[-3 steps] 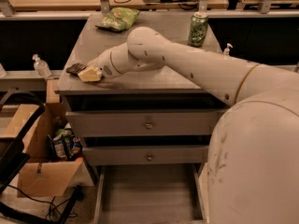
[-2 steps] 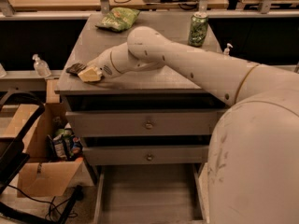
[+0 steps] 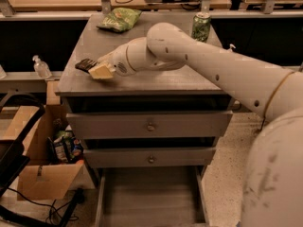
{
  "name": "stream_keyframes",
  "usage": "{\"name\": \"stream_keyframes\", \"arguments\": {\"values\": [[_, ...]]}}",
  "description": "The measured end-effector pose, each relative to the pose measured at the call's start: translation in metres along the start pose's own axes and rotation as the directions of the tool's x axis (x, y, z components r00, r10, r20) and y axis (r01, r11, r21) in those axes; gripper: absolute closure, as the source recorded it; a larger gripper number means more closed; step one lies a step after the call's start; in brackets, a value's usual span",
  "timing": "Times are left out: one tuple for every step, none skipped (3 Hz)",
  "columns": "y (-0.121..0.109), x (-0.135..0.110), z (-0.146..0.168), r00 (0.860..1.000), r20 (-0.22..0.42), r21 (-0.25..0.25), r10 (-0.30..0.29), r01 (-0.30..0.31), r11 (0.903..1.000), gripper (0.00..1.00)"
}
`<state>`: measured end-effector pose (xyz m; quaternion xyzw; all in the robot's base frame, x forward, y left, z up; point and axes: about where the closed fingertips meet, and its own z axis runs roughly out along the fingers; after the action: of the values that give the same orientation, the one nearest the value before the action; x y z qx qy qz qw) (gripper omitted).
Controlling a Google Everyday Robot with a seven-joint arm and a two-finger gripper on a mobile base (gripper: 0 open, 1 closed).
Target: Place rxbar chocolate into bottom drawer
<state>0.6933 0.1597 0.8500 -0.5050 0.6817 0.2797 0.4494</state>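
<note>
The rxbar chocolate [image 3: 85, 64], a dark flat bar, is at the left edge of the grey cabinet top [image 3: 156, 79]. My gripper [image 3: 98, 69] is at the bar's right end and shut on it, holding it just over the surface. The pale fingers [image 3: 102, 72] cover part of the bar. The bottom drawer [image 3: 151, 197] stands pulled open below, showing a planked floor with nothing in it. My arm reaches in from the right across the cabinet top.
A green chip bag [image 3: 119, 19] lies at the back left of the top and a green can [image 3: 201, 26] at the back right. Two knobbed drawers [image 3: 150, 126] are shut. A cardboard box [image 3: 47, 174] and a clear bottle [image 3: 41, 67] are to the left.
My gripper and the dark bar have shifted together a little to the right and slightly up. Everything else is unchanged.
</note>
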Motion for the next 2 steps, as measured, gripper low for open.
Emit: {"name": "stream_keyframes", "arguments": {"values": [[0.021, -0.007, -0.053, 0.998, 0.06, 0.058, -0.022, 0.018, 0.9981, 1.0], [0.06, 0.023, -0.088, 0.998, 0.06, 0.105, -0.014, 0.007, 0.9945, 1.0]]}}
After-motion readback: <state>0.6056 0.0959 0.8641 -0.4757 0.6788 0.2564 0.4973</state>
